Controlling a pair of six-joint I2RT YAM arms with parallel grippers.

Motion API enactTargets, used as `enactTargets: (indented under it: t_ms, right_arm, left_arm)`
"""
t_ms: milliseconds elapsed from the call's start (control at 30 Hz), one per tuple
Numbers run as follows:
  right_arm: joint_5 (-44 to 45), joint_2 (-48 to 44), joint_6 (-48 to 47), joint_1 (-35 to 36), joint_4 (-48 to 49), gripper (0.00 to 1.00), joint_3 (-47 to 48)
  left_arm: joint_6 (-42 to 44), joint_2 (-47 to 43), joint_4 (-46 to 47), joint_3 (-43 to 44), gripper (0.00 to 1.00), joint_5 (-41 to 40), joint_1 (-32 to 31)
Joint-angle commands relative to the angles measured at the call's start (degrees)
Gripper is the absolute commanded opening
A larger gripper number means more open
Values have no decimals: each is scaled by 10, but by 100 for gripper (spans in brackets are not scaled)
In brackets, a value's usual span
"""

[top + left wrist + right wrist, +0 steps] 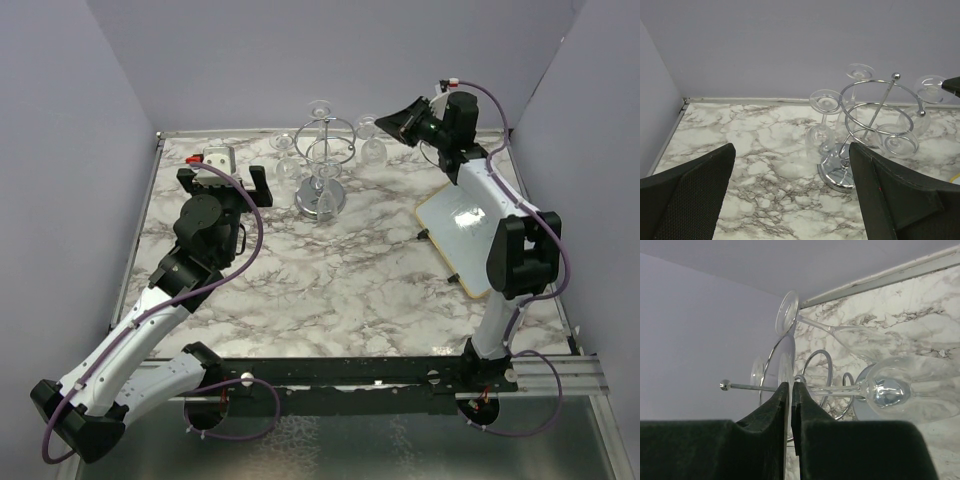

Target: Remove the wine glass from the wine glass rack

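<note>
At rack [321, 196], wine glass [900, 392] bowl-down, stem upright

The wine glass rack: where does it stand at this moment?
In the top view, the wine glass rack stands at the far middle of the marble table, between the open left pincer and the right pincer.

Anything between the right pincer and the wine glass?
Nothing visible: the right pincer is closed on the foot of the wine glass, which hangs on the wine glass rack; another glass hangs close beside it.
</note>
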Motion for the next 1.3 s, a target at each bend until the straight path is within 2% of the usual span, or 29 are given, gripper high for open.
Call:
enactTargets:
  t_ms: [0, 167, 467, 867, 1000, 1133, 1267]
  right_arm:
    - [34, -23, -42, -3, -51, 6, 28]
    - [37, -32, -43, -3, -55, 2, 32]
    - [42, -60, -1, -9, -36, 1, 15]
    - [39, -101, 68, -58, 5, 1, -43]
    - [3, -123, 94, -88, 81, 1, -97]
    - [-108, -124, 104, -105, 250, 1, -158]
    - [-188, -130, 67, -105, 322, 1, -201]
  left_arm:
    - [-7, -1, -4, 18, 99, 15, -3]
    - [-7, 0, -5, 18, 99, 14, -2]
    - [-7, -2, -4, 18, 99, 12, -2]
    - [-7, -6, -4, 18, 99, 12, -2]
    - [-7, -3, -5, 18, 99, 14, -2]
    - [-9, -2, -5, 18, 99, 15, -3]
    - [-12, 1, -4, 17, 99, 18, -2]
